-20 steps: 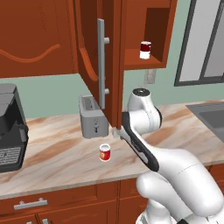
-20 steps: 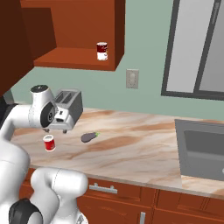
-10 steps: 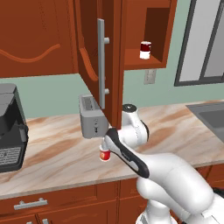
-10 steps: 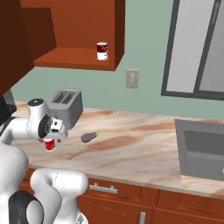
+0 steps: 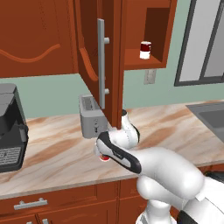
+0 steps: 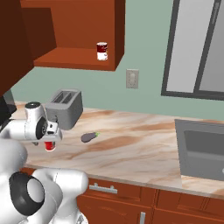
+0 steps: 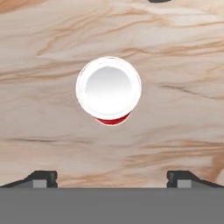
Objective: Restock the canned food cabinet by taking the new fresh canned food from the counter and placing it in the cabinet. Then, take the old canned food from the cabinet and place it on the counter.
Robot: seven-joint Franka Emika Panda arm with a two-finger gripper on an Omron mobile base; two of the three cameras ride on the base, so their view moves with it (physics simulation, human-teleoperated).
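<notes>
Two fingertips: the gripper (image 7: 111,177) has its dark tips spread wide at the bottom of the hand view, nothing between them, touching nothing.
New can: bright red can (image 7: 109,89) stands upright on the counter (image 5: 52,148), straight beneath the hand, pale lid facing up.
Room around can: bare stone on all sides in the hand view.
Neighbours: toaster (image 6: 64,107) behind; small eggplant (image 6: 89,137) to its right, apart.
Old can: dark-red-and-white can (image 6: 102,51) near the cabinet (image 6: 74,59) shelf's front edge.
Door: open, edge (image 5: 101,65) above the toaster.
</notes>
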